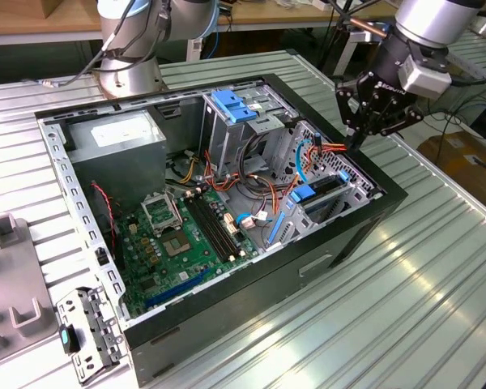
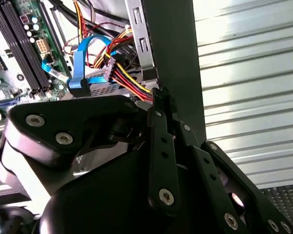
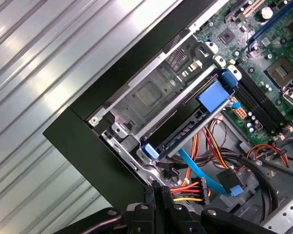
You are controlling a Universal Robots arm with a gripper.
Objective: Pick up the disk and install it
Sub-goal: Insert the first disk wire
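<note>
Cable bundle [image 3: 189,191] and case wall [image 3: 88,141] tightly flank the gripper [image 3: 156,191]

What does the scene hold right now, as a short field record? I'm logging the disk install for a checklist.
gripper: above the case's corner at the exterior view's right; fingers shut, cable bundle held
disk: appears seated in the drive cage slot, blue rail showing
nearest the gripper: red, yellow and black cable bundle
case: open, lying on the ribbed metal table
</note>
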